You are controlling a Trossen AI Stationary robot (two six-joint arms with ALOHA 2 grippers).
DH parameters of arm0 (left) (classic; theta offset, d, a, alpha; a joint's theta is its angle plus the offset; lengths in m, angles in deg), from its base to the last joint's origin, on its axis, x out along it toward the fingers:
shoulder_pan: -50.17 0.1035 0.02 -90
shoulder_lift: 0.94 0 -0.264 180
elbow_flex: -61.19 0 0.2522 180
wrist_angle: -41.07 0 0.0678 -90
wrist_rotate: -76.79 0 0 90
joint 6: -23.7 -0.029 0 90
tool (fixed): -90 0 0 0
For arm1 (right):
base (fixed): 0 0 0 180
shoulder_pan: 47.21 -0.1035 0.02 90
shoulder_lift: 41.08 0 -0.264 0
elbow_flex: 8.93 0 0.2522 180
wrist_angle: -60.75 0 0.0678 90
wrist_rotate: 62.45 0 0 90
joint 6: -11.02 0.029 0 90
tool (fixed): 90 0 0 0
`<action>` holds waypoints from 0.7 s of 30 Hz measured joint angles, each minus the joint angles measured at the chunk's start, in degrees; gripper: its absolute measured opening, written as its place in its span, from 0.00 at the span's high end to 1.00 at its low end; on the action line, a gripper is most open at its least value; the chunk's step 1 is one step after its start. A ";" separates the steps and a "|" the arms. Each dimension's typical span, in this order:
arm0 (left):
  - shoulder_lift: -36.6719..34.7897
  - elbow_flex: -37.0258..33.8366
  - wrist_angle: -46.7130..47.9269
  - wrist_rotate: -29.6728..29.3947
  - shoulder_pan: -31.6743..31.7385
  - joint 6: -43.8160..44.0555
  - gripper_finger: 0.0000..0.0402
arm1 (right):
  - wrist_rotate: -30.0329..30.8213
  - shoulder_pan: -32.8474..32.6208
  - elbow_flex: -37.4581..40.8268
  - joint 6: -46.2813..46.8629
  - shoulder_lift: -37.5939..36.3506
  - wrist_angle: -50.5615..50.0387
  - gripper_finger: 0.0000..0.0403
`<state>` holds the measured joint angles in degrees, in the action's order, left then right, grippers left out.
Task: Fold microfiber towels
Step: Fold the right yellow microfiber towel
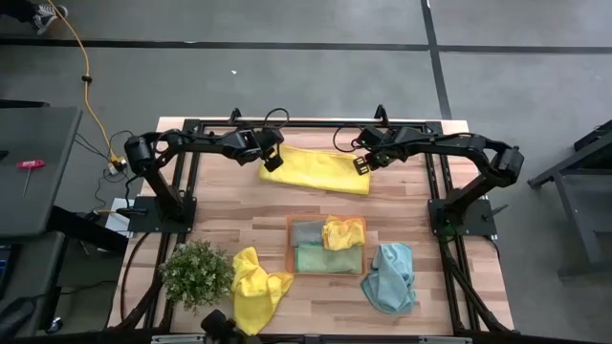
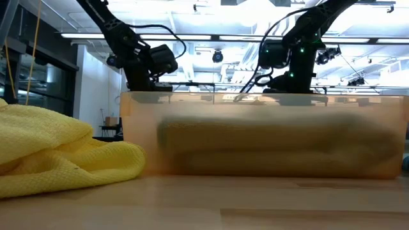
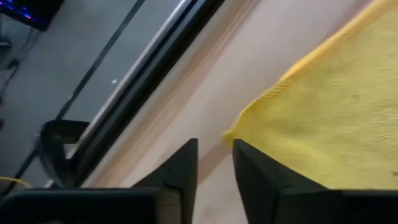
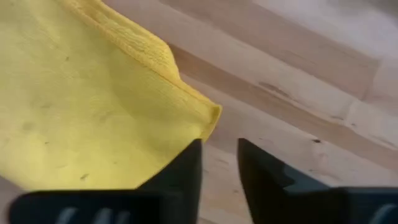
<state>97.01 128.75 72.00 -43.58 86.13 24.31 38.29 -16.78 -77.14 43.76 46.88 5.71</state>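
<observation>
A yellow microfiber towel [image 1: 320, 170] lies flat and folded on the table's far middle. My left gripper [image 1: 273, 161] stands open at its left end, its fingers [image 3: 186, 171] either side of bare wood just short of the towel's corner [image 3: 231, 134]. My right gripper [image 1: 360, 164] stands open at the towel's right end, just short of the corner there [image 4: 212, 115]. More towels are nearer: grey [image 1: 306, 232], green [image 1: 323, 258] and crumpled yellow [image 1: 342, 232] ones in the orange tray [image 1: 289, 244], a yellow heap [image 1: 256, 287] and a teal one [image 1: 390, 277]. My left gripper has nothing between its fingers; one finger [image 3: 261, 180] stands over the towel's edge, and I cannot tell whether it touches the cloth. My right gripper likewise holds nothing; one finger [image 4: 183, 165] overlaps the towel's edge, and I cannot tell whether it touches.
A potted plant [image 1: 196, 272] stands at the near left. The black frame rail [image 3: 143, 68] runs along the table's far edge close behind the left gripper. In the low view the tray's wall [image 2: 255, 134] and the yellow heap [image 2: 57, 150] hide the far towel.
</observation>
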 joint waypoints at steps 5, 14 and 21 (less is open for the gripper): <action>-2.09 3.96 4.42 -1.75 1.15 -3.92 0.65 | 0.51 1.43 -0.20 -4.06 -1.29 -0.22 0.59; -10.40 6.89 6.11 23.51 1.21 -9.00 0.57 | -16.81 1.35 1.77 -20.71 -11.02 0.97 0.52; -8.74 6.84 9.51 28.21 -1.03 -18.59 0.57 | -21.28 -2.90 12.54 -19.72 -16.94 5.41 0.52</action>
<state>88.27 135.59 81.50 -15.37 85.10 5.72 17.01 -19.67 -64.61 24.04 29.94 11.12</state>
